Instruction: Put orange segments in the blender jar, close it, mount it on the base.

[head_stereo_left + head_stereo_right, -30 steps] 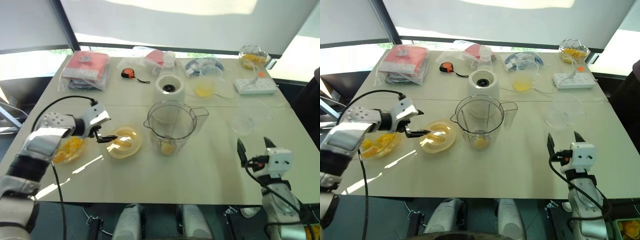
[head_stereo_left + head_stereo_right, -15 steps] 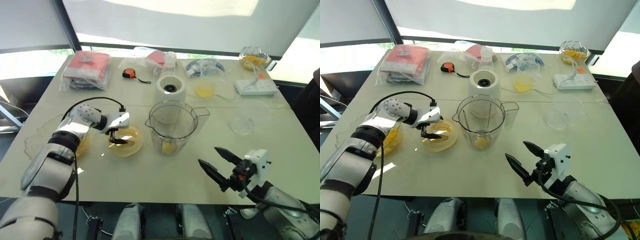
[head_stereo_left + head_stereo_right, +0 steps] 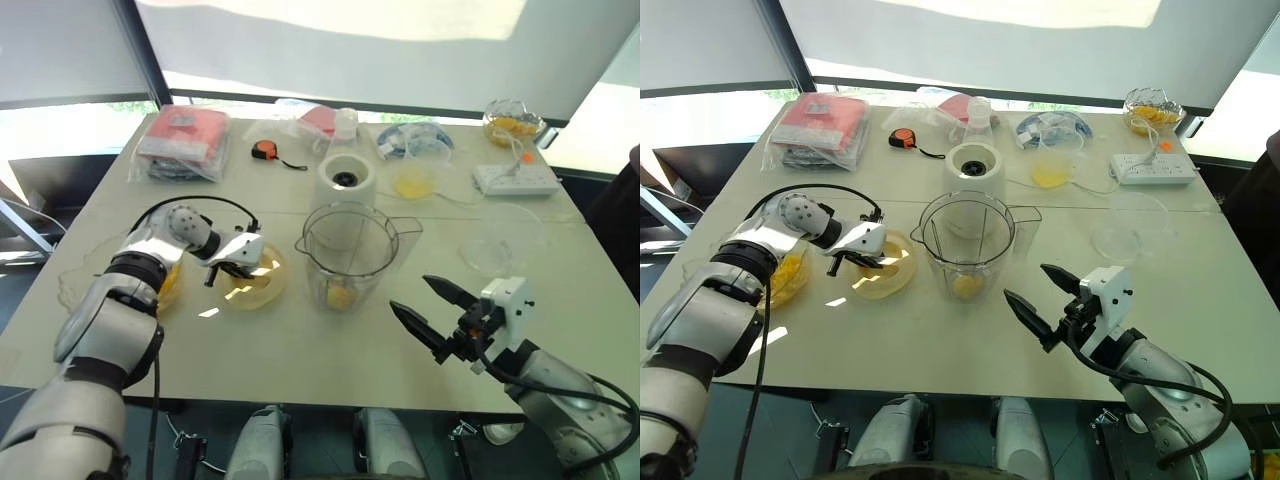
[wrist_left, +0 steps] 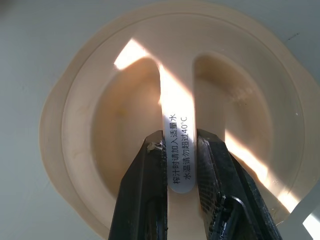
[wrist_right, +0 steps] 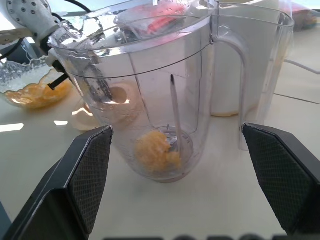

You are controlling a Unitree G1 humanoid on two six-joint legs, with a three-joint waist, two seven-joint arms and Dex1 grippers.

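Jar lid (image 4: 170, 125) ridge between the left tool's (image 4: 181, 150) clamped fingers; right tool (image 3: 432, 308) agape before blender jar (image 3: 347, 255).

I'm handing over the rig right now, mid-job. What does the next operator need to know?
Left gripper: shut on the centre ridge of the lid, which lies flat on the table left of the blender jar.
Right gripper: open, level, aimed at the jar, not touching it.
Done: some orange segments are in the jar bottom.
Left: lift the lid onto the jar, then mount the jar on the base behind it.
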